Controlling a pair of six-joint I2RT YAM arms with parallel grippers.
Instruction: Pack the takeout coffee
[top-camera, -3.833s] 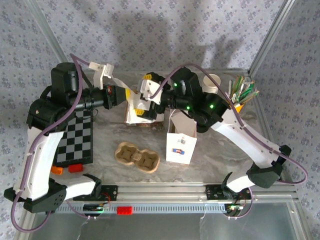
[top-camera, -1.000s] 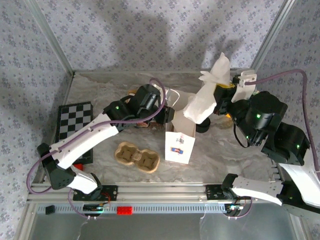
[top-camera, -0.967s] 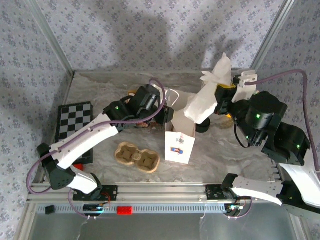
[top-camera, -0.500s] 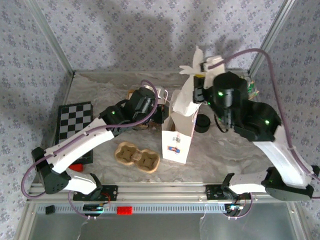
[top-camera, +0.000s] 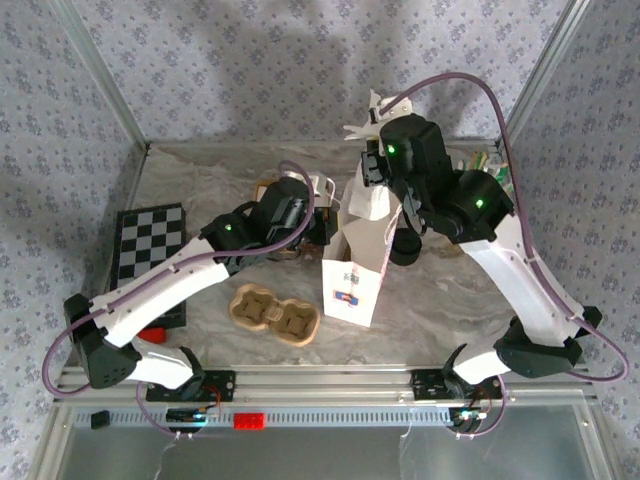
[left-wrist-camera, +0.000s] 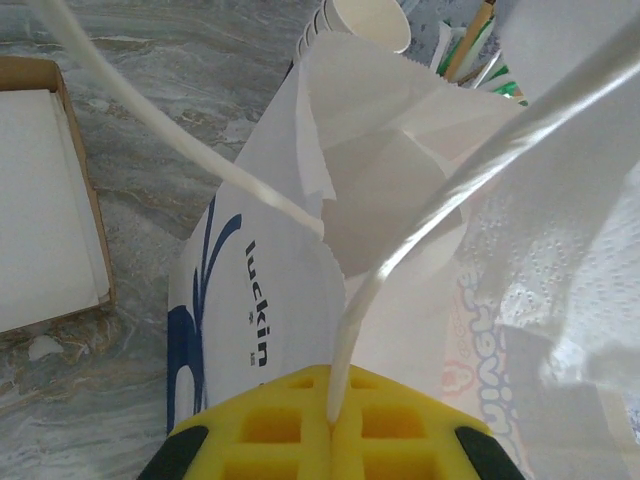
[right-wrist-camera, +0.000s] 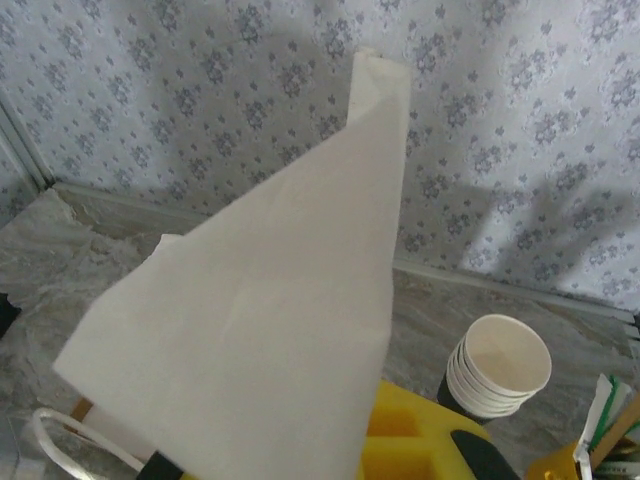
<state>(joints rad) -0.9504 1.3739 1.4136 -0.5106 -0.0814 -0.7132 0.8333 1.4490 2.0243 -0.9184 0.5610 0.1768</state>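
Currently my left gripper (left-wrist-camera: 333, 432) is pinched tight on the white handle loop (left-wrist-camera: 395, 250) of the paper bag (left-wrist-camera: 250, 300). The bag stands upright mid-table, with the cardboard cup carrier (top-camera: 273, 312) near its left side and a squat black lid stack (top-camera: 405, 247) just to its right. My right gripper (right-wrist-camera: 400, 440) is clamped on a white napkin (right-wrist-camera: 270, 330), held above the bag with its lower end at the open mouth. The lidless cup stack (right-wrist-camera: 498, 368) sits behind. Takeout coffee: I cannot tell where it is.
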